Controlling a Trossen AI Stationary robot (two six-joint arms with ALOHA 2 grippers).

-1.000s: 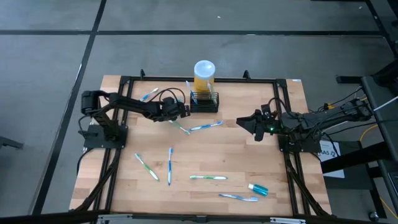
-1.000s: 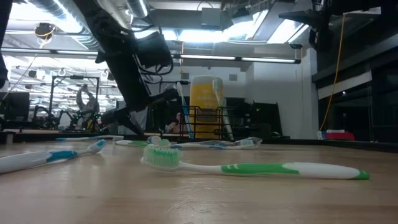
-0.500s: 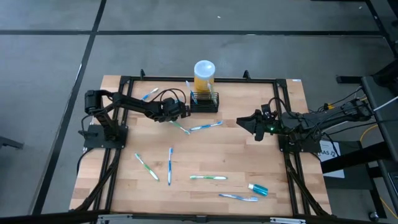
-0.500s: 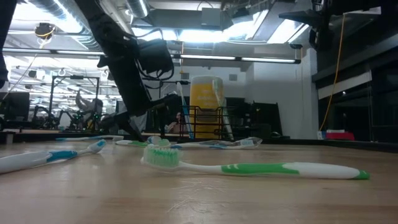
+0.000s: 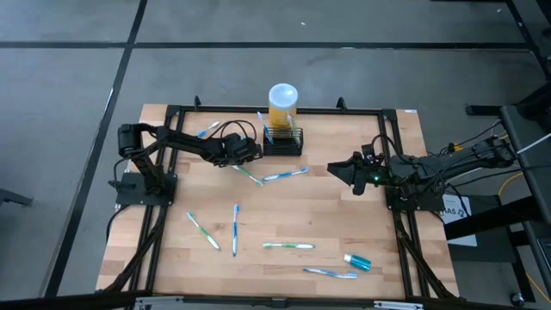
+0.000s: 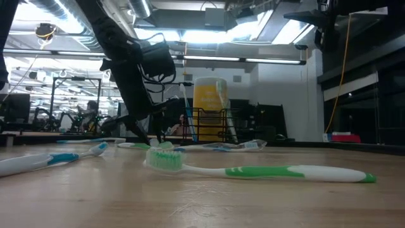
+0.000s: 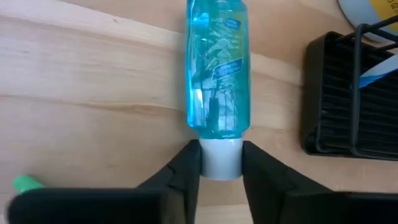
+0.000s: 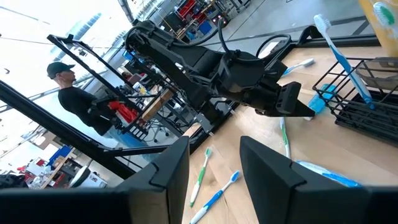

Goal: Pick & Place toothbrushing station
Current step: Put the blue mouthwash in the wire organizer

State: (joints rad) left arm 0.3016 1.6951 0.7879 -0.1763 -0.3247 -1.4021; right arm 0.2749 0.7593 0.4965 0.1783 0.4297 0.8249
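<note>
From my table-level camera, a green-and-white plastic toothbrush lay nearest on the wooden table. Behind it stood the black wire-mesh holder before a yellow cylinder. The left gripper hung low beside them.

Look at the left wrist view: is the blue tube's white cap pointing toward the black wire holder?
No. The blue tube lies alongside the black wire holder, its white cap between the left end effector's fingers.

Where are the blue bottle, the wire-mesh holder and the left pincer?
blue bottle [image 7: 217, 68]: left wrist view, clear body.
wire-mesh holder [image 7: 329, 99]: left wrist view, black side wall.
left pincer [image 7: 221, 165]: left wrist view, between fingertips.
</note>
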